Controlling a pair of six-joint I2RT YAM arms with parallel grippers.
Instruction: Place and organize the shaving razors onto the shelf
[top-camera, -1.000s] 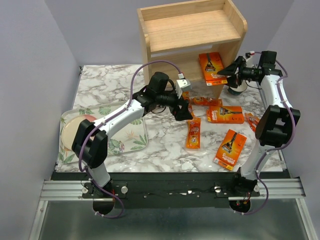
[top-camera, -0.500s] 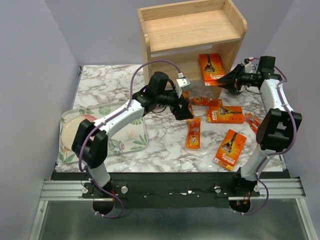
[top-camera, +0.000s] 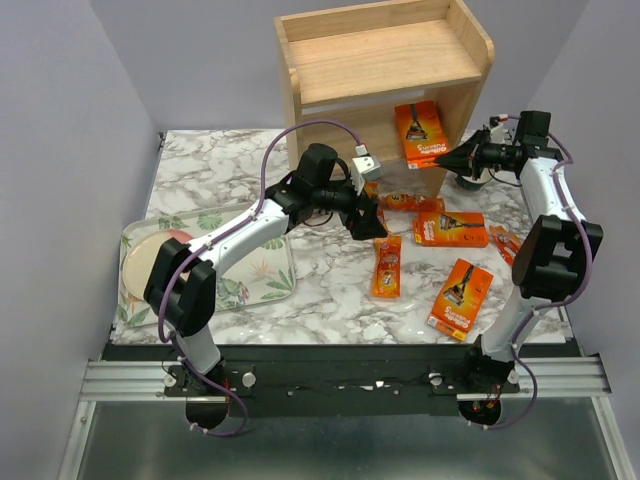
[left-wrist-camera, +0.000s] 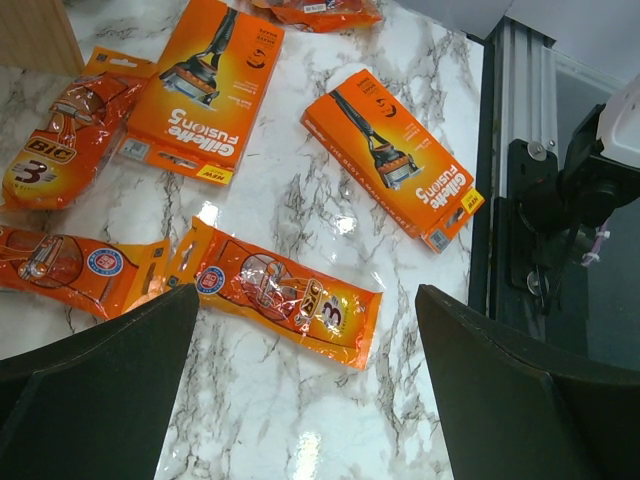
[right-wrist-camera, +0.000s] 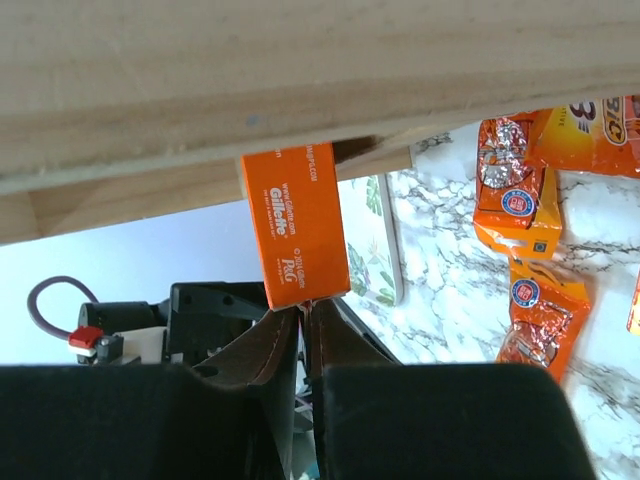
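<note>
Since a second ago the right fingers (right-wrist-camera: 270, 350) have gone from wide apart to nearly together. The boxed razor pack (top-camera: 420, 131) on the lower tier of the shelf (top-camera: 288, 90) has also slid slightly deeper in. Only a slit shows between those fingers now. Their tips sit against the pack's near edge at the shelf's right front, and I cannot tell whether they pinch it.

The left fingers (left-wrist-camera: 100, 390) stand wide apart and hold nothing. They hover above the counter (top-camera: 220, 165) in front of the shelf, over a narrow blister pack (left-wrist-camera: 285, 295). Two more boxed packs (top-camera: 450, 229) (top-camera: 460, 296) lie flat on the counter in front of the shelf's right half. Another blister pack (top-camera: 414, 203) lies just in front of the shelf's foot.
</note>
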